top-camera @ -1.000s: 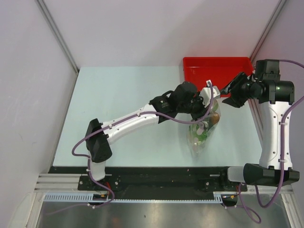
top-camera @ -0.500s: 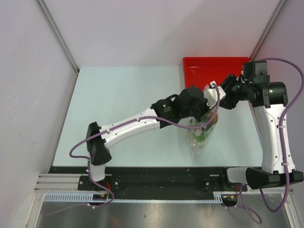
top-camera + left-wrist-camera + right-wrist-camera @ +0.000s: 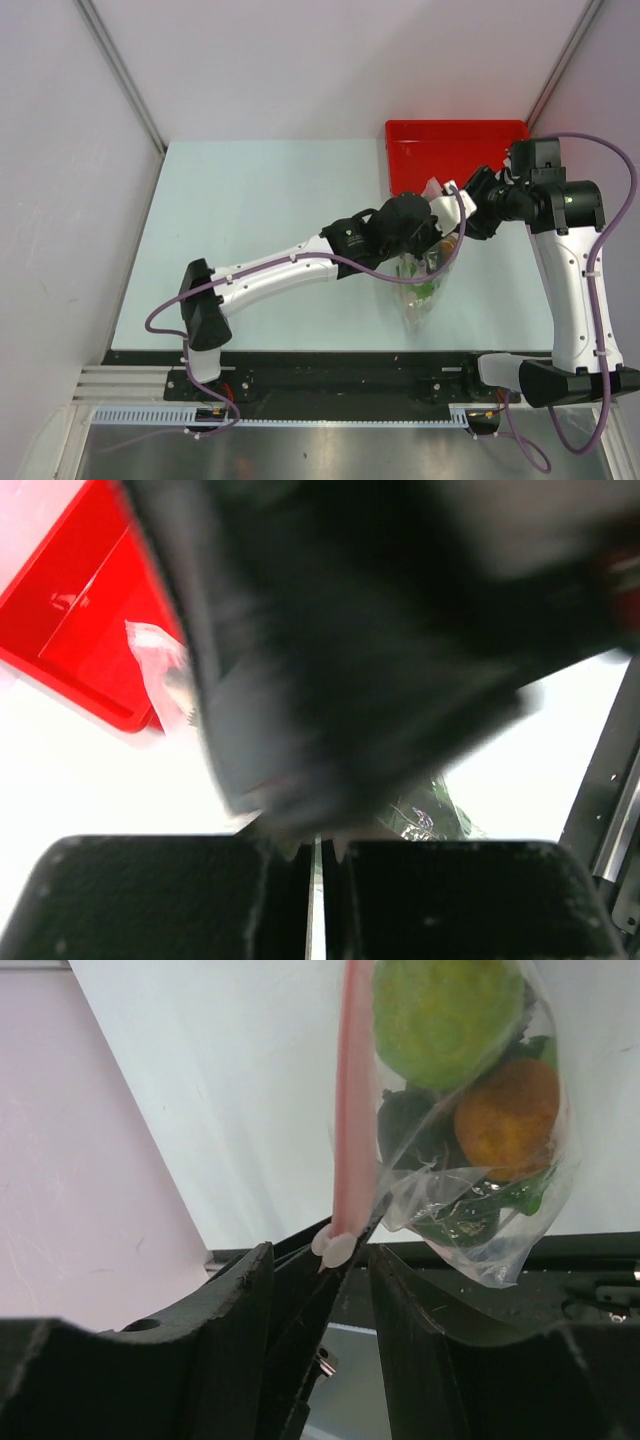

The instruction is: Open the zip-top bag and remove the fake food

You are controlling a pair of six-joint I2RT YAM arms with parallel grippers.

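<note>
Right wrist: right gripper (image 3: 318, 1260) stood half-wide around zip-top bag (image 3: 480, 1210) strip. Left gripper (image 3: 315, 848) was clamped on the bag mouth. Best move looked like: clamp strip squarely, peel slowly.

Table (image 3: 250, 225) viewed from above, behind arm bases. Wrist views taken very close; zip-top bag (image 3: 480, 1195) shared by all three, red tray (image 3: 70, 630) by two.

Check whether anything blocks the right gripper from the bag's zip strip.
Nothing visible does. In the right wrist view, the zip strip of the zip-top bag ends right at the gap between the open fingers of the right gripper and is not yet pinched.
</note>
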